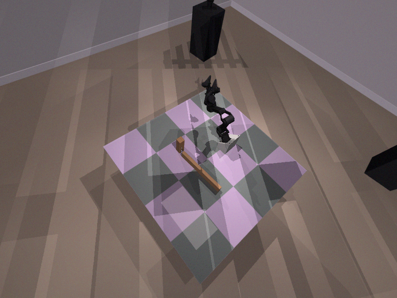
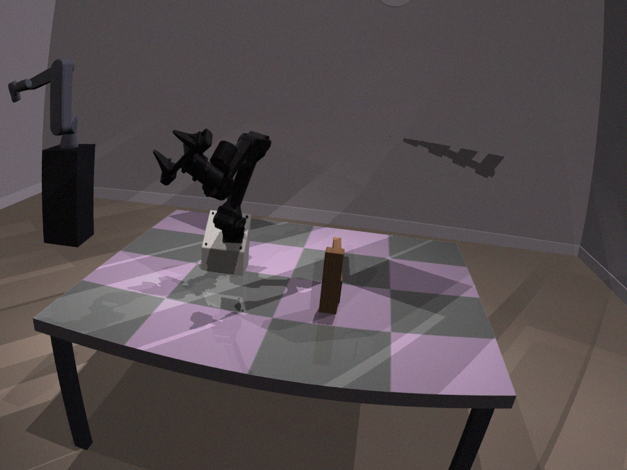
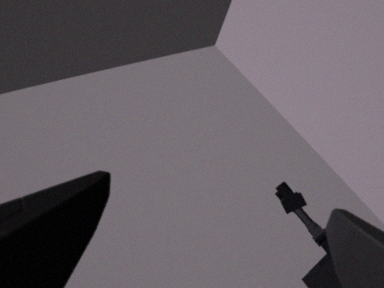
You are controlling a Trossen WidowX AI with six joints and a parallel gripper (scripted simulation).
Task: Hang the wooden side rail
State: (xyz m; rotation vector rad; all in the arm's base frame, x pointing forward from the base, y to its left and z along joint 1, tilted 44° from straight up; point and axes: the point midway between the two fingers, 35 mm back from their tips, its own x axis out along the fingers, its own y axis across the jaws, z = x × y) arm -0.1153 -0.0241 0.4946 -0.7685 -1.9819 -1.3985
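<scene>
The wooden headboard post [image 1: 180, 145] [image 2: 331, 281] stands upright on the table. The wooden side rail [image 1: 192, 161] runs from the post's face across the table; in the exterior view only a bit of the rail [image 2: 337, 242] shows past the post's top. Its near end meets the post, with small bright metal at the joint; its far end lies low at the table top. Whether both hooks sit on the pins is too small to tell, and the slot's inside is hidden. My gripper [image 1: 212, 78] [image 2: 163, 141] [image 3: 220, 202] is open and empty, raised far from rail and post and pointing away from them.
The checkered table [image 1: 235, 224] [image 2: 354, 364] carries my arm's pale base block [image 1: 228, 145] [image 2: 225, 256] to one side of the post. Black pedestals [image 1: 206, 32] [image 2: 68, 197] stand on the floor beyond the table. The wrist view shows walls and a distant dark arm [image 3: 294, 201].
</scene>
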